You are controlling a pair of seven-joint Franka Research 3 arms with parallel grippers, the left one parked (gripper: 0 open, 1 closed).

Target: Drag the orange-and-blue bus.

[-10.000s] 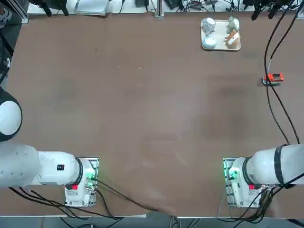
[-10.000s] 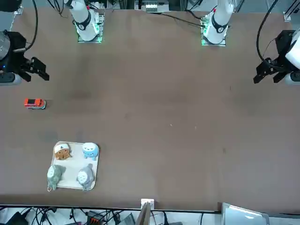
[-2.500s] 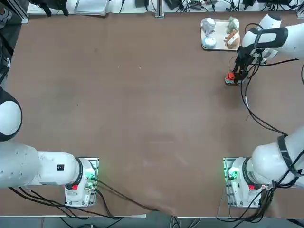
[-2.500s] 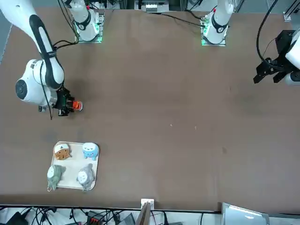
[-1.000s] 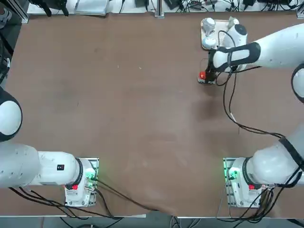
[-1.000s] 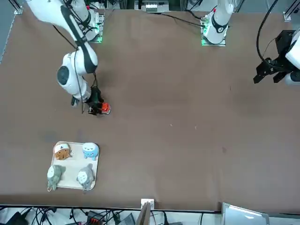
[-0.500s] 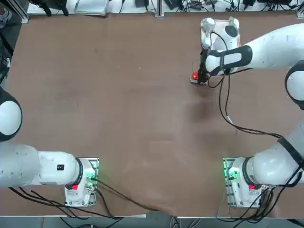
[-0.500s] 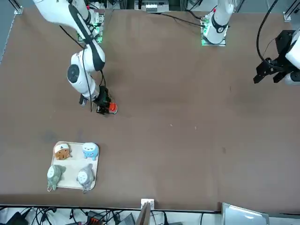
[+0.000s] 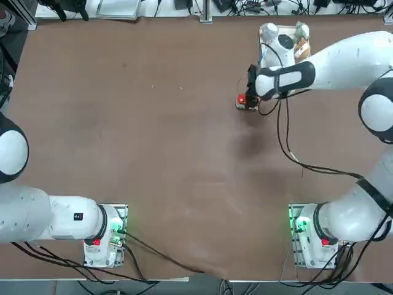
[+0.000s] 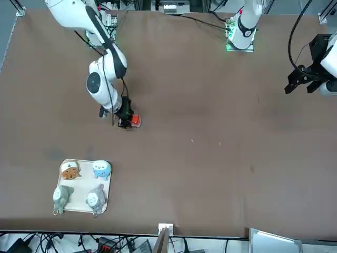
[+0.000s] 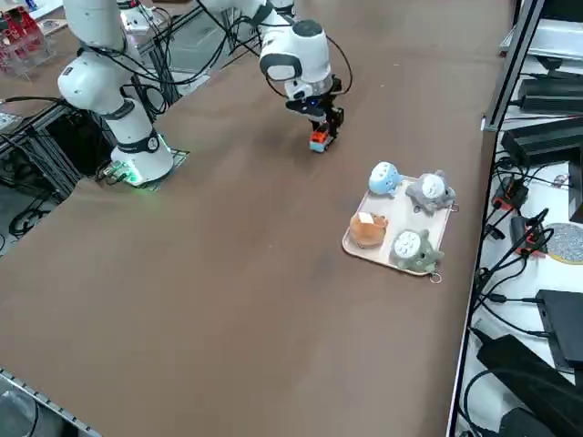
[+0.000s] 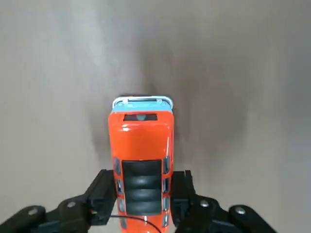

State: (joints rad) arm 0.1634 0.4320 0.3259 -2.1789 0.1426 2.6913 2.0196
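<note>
The orange-and-blue bus [image 12: 142, 145] is a tiny red-orange toy with a pale blue end, standing on the brown table [image 9: 153, 153]. My right gripper [image 12: 142, 194] is shut on the bus, one finger pressed on each of its sides. From overhead the bus [image 9: 241, 100] pokes out left of the gripper [image 9: 249, 101], in the far right part of the table. It also shows as the bus [image 10: 135, 120] in the front view and the bus [image 11: 318, 139] in the side view, under the gripper [image 11: 324, 121].
A cream tray [image 9: 265, 32] with several small figurines sits just beyond the right arm near the far edge; it also shows as the tray [image 10: 80, 208] and the tray [image 11: 356, 248]. A black cable [image 9: 284, 138] hangs from the arm over the table.
My right gripper has slid the bus leftward across the table, away from the right edge and past the figurine tray. The grip stayed shut.
</note>
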